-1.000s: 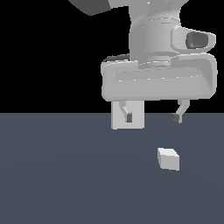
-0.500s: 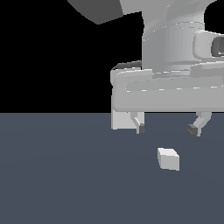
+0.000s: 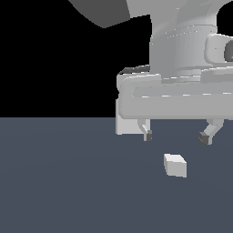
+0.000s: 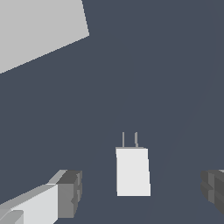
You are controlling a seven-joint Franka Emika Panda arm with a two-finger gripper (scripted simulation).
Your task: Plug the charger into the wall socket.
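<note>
Closest to the exterior camera, on the dark grey worktop (image 3: 59, 182), lies the charger (image 3: 175, 164), a small off-white block resting flat with nothing touching it; the wrist view shows its two thin prongs (image 4: 130, 139) sticking out from one end, pointing roughly toward the white plate beyond, so it seems already turned about the right way for plugging in; just above and slightly behind it hangs the gripper (image 3: 176, 136), its jaws wide apart and holding nothing, one dark-tipped finger (image 3: 147, 134) on each side of the block's line; the wrist view confirms this, with the charger (image 4: 132, 171) lying between the two fingertips (image 4: 70, 194) but clear of both; my reading is that the arm is poised to come down and close across the block's sides, which would leave the prongs free; farther back stands the wall socket (image 3: 127, 126), an upright white plate mostly hidden behind the gripper body in the exterior view, and only a corner of it (image 4: 35, 30) shows to the wrist camera; its holes cannot be made out; nothing lies on the worktop between charger and socket, so the one thing blocking sight of the target is the arm itself.
</note>
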